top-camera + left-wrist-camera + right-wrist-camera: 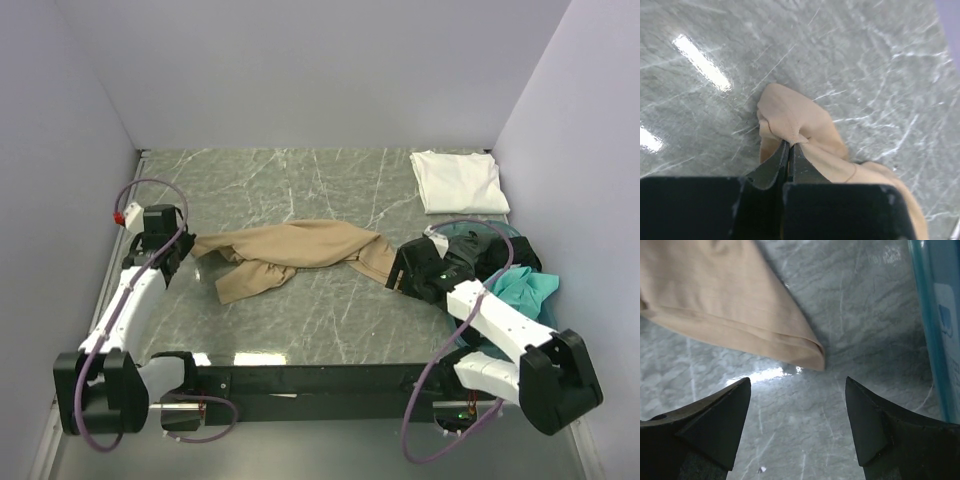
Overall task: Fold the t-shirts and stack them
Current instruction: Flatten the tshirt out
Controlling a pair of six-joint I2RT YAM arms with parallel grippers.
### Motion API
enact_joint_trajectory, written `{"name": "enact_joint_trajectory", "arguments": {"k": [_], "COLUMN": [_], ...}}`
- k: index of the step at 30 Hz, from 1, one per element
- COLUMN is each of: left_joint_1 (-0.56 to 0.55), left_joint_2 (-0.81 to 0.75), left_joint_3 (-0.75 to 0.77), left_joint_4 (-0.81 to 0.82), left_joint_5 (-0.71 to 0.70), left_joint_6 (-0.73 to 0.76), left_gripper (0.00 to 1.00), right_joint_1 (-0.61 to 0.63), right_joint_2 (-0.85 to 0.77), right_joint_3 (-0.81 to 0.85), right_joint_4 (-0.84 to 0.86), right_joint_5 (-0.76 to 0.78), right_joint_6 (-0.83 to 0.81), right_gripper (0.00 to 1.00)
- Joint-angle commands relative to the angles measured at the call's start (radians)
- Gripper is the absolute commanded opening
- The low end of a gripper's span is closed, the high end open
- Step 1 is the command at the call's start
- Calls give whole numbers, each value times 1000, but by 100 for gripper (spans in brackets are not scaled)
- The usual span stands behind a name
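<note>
The tan t-shirt (290, 252) lies bunched on the table (300, 330), its long axis running left to right between the two arms. The left tool (790, 147) is clamped shut on the shirt's left end. The right tool (797, 385) stands wide open and empty. The shirt's right hem corner lies just ahead of its fingertips, not yet between them, so that arm looks best placed to take it.

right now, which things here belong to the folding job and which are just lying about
Job:
tan t-shirt, pinched in the left gripper
folded white t-shirt
teal t-shirt
right gripper, open

Lying about:
teal plastic basket
table
</note>
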Motion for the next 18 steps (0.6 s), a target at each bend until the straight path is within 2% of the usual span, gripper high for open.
{"name": "enact_joint_trajectory", "arguments": {"k": [1,9,15,18], "left_joint_1": [2,2,2,2], "left_joint_2": [-88,-198,-197,-169], "left_joint_3": [-3,5,5,20], "left_joint_4": [-24,-41,-38,-52], "left_joint_5": [-59,-62,-61,-68], "left_joint_6": [-41,-42,-41,-44], "left_gripper": [1,1,1,1], "right_joint_1": [3,3,2,2], "right_joint_2": [53,188,315,376], "right_joint_3": [47,122,205,239], "right_joint_4": [18,107,136,124], "right_joint_5": [43,10,3,-8], "right_joint_6": [27,13,12,15], "right_gripper": [82,79,78,72]}}
